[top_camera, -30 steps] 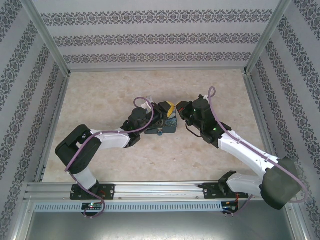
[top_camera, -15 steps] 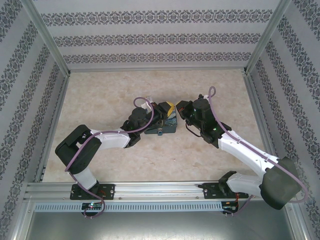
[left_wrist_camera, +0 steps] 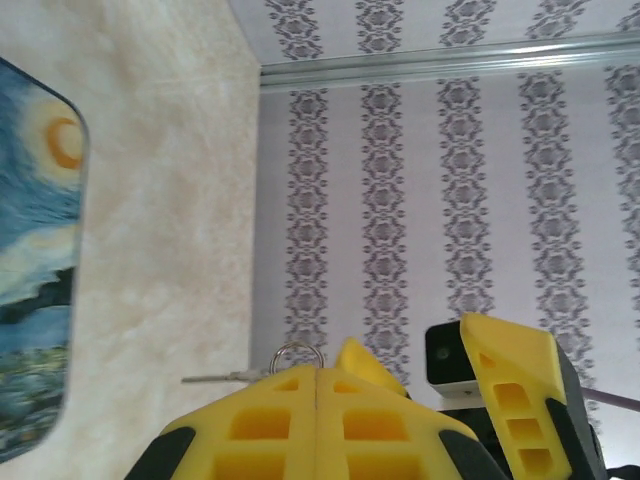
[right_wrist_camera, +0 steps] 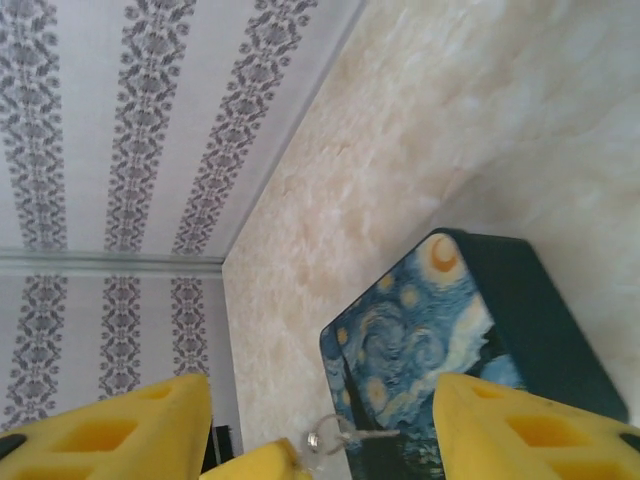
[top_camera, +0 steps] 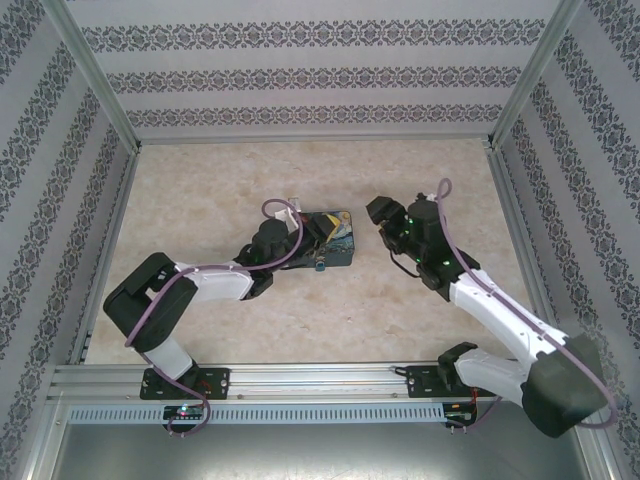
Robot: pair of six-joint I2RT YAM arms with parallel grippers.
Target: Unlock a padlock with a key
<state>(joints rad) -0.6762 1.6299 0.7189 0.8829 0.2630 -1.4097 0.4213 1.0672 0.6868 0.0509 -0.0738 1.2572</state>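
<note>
Right arm backed off rightward since a second ago, right hand (top_camera: 378,212) released, clear of the painted box (top_camera: 338,240) on the desk (top_camera: 200,180); left hand (top_camera: 308,232) at the box. Left wrist: left hand clenched on the key (left_wrist_camera: 232,376). Right wrist: box lid down, key at its corner.

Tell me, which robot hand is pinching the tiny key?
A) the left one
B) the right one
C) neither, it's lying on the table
A: the left gripper is shut on the key, whose shaft pokes out sideways, while the right gripper stands open.
</note>
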